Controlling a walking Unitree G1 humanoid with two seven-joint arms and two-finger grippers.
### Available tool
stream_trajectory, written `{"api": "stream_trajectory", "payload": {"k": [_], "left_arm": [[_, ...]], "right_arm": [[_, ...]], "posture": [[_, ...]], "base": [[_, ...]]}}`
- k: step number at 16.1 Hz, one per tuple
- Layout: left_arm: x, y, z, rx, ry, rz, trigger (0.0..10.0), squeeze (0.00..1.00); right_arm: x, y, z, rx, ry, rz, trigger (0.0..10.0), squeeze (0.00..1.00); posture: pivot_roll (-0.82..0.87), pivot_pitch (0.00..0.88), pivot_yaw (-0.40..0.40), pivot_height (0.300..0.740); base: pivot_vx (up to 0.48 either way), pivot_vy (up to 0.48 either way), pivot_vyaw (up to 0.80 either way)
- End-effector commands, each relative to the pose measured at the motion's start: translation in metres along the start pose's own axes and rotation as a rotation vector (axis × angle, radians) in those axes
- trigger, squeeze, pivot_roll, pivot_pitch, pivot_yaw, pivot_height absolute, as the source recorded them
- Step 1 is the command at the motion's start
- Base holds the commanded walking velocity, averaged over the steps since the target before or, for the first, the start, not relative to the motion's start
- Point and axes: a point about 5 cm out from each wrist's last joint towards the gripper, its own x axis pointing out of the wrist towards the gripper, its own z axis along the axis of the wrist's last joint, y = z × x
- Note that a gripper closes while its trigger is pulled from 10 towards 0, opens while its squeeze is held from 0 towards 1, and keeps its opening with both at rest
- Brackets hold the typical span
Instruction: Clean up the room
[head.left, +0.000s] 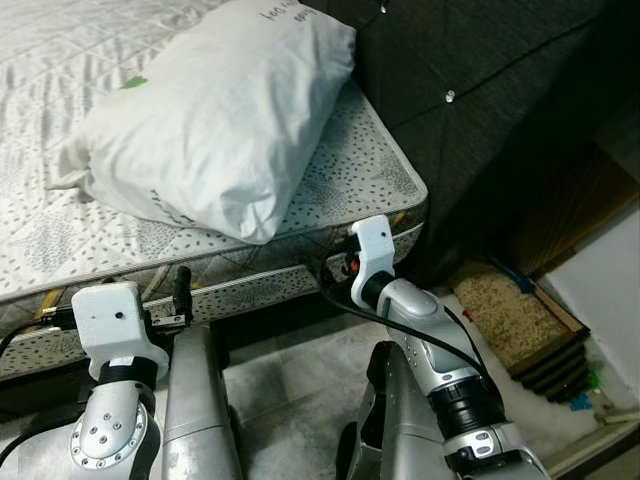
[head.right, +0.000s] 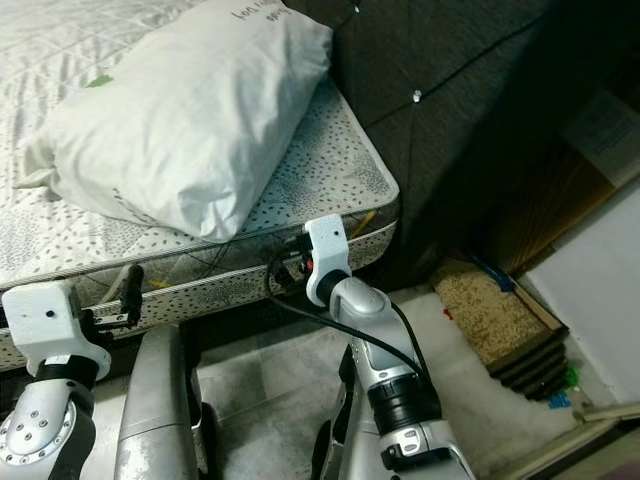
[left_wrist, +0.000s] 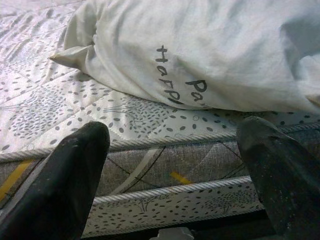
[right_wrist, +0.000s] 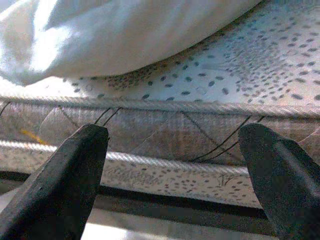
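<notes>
Both grippers, left gripper and right gripper, sit wide open and empty just below the mattress edge. We judge the pillow on the mattress light, soft and floppy; we'd pinch its near edge from both ends.

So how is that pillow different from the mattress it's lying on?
The pillow is plain white and puffy, with dark lettering printed on it, while the mattress is flat and quilted, covered in small dark speckles. The pillow lies crumpled and slanted toward the dark headboard; the mattress lies level, with corded seams along its grey side. Both are pale fabric.
</notes>
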Motion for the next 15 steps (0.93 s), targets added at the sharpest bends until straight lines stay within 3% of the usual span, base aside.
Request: {"api": "stream_trajectory", "payload": {"k": [1, 4, 6, 11, 15], "left_arm": [[0.000, 0.000, -0.002, 0.004, 0.012, -0.002, 10.0, 0.00], [0.002, -0.001, -0.003, 0.001, 0.014, -0.011, 10.0, 0.00], [0.003, -0.001, -0.003, 0.011, 0.013, -0.012, 10.0, 0.00], [0.005, -0.001, -0.003, 0.014, 0.001, -0.018, 10.0, 0.00], [0.007, -0.001, -0.004, 0.007, 0.012, 0.004, 10.0, 0.00]], "right_arm": [[-0.001, -0.004, 0.002, 0.009, -0.013, -0.006, 10.0, 0.00], [-0.001, 0.000, 0.005, -0.023, -0.048, 0.044, 10.0, 0.00], [0.000, -0.001, 0.006, -0.012, -0.056, 0.032, 10.0, 0.00], [0.001, -0.004, 0.012, 0.017, -0.103, 0.020, 10.0, 0.00], [0.000, -0.002, 0.016, -0.015, -0.132, 0.047, 10.0, 0.00]], "posture": [[0.09, 0.145, -0.098, 0.501], [0.09, 0.138, -0.098, 0.501], [0.09, 0.135, -0.097, 0.501], [0.09, 0.128, -0.097, 0.501], [0.09, 0.122, -0.099, 0.501]], "base": [[0.000, 0.000, 0.00], [0.000, 0.000, 0.26], [0.302, 0.000, 0.65], [0.415, 0.000, 0.00], [0.266, 0.000, 0.18]]}}
